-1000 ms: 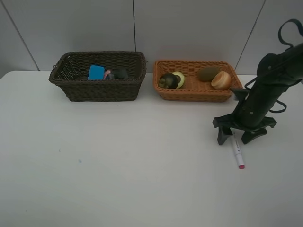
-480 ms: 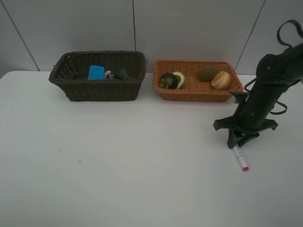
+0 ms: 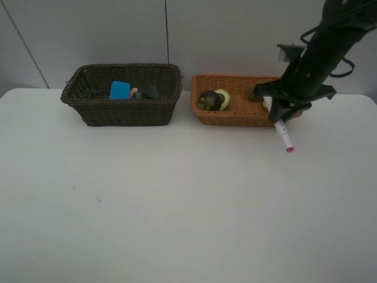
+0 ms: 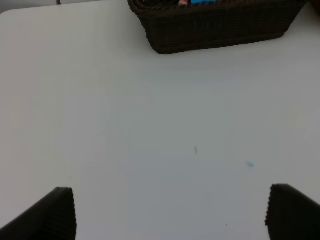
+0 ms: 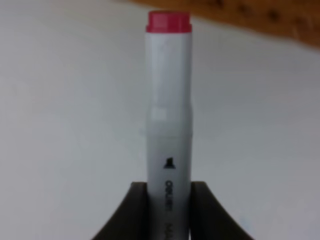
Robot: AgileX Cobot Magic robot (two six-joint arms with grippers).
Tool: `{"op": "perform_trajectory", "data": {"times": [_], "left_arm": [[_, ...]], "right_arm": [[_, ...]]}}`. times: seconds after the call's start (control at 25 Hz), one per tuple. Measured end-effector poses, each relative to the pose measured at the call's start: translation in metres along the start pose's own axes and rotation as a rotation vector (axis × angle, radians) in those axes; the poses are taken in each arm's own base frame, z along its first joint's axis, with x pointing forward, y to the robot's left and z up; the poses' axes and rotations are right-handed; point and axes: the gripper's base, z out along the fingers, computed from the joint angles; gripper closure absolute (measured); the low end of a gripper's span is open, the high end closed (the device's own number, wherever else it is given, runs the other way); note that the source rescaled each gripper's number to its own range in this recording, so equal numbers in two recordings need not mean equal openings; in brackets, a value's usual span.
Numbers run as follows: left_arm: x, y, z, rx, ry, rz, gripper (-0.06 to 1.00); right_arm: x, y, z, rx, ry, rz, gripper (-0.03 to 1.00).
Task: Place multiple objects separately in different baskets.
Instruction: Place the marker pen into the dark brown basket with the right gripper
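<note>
- Right gripper (image 3: 281,118) clamped on the white marker (image 3: 284,137), lifted off the table (image 3: 177,200) just beside the tan basket (image 3: 235,117), pink cap end pointing down.
- In the right wrist view, marker (image 5: 168,115) pinched between both dark fingers (image 5: 206,210).
- Left gripper (image 4: 170,212) spread wide, holding nothing, above bare tabletop near the dark basket (image 4: 215,27).
- In the dark basket (image 3: 121,109): blue eraser (image 3: 119,90), something pink (image 3: 134,92), a dark item (image 3: 149,91).
- In the tan basket: mangosteen (image 3: 208,101) touching the avocado half (image 3: 222,98); kiwi (image 3: 257,91) partly hidden behind the arm.
</note>
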Motion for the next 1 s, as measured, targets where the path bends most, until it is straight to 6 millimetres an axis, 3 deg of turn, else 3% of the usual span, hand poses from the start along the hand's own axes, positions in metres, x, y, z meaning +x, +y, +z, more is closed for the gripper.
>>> {"op": "perform_trajectory", "data": {"times": [0.24,0.48,0.6,0.76,1.0], "left_arm": [[0.000,0.000,0.000,0.000,0.000,0.000,0.02],[0.000,0.000,0.000,0.000,0.000,0.000,0.02],[0.000,0.000,0.000,0.000,0.000,0.000,0.02],[0.000,0.000,0.000,0.000,0.000,0.000,0.02],[0.000,0.000,0.000,0.000,0.000,0.000,0.02]], "right_arm": [[-0.061,0.064,-0.035,-0.060,-0.225,-0.160,0.96],[-0.108,0.131,-0.040,-0.134,-0.459,-0.289,0.96],[-0.125,0.157,-0.030,-0.183,-0.585,-0.307,0.96],[-0.139,0.184,0.000,-0.279,-0.714,-0.271,0.96],[-0.148,0.196,0.042,-0.340,-0.801,-0.198,0.96]]}}
